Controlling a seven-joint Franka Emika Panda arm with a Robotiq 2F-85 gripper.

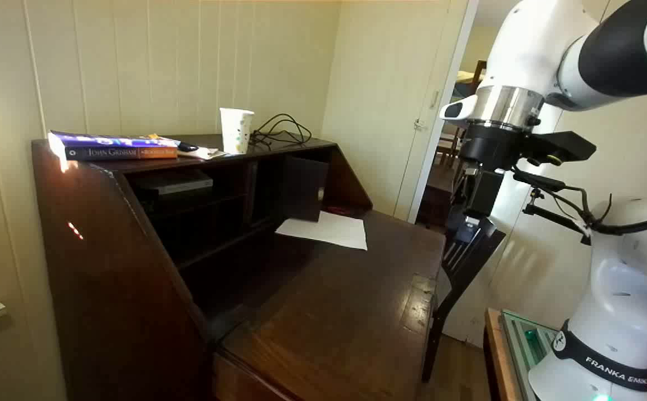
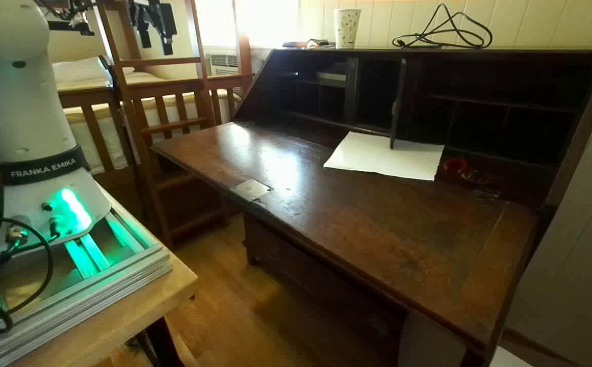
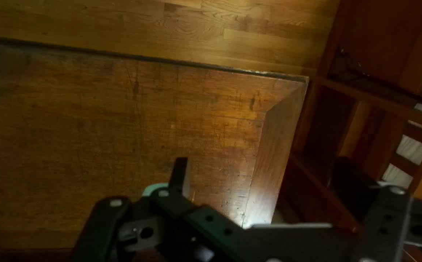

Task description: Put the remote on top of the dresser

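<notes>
Evidently, the dresser (image 1: 117,250) is set ready for use. Its flap (image 1: 329,312) is folded down, perhaps in order that writing can be done there, since a sheet of paper (image 2: 372,158) is laid on it. The small door (image 1: 303,192) is swung outward, and its lower corner is seen over the paper; whether the two are touching cannot be told. On the narrow top (image 1: 150,164), a cup (image 1: 237,131) is stood upright. In both exterior views, loose cables (image 2: 418,44) are found toward three o'clock from this cup, probably put there only to be out of the way. In an exterior view, a book (image 1: 120,152) is laid flat toward nine o'clock from the cup.

The remote cannot be made out for certain in any view. A dark thing (image 1: 188,146) is seen just beside the book, toward three o'clock, but it is too small to be named.

In an exterior view, the gripper (image 2: 156,45) is found toward ten o'clock from the paper. It is held well apart from the flap, with the fingers (image 3: 178,174) pointed down, presumably so that nothing is brushed. In the wrist view, the jaws are apart, and nothing is seen clamped between them. By judgement, either the grasp is not yet made, or, if the dark thing is the remote, the placing is already done; this cannot be decided.
</notes>
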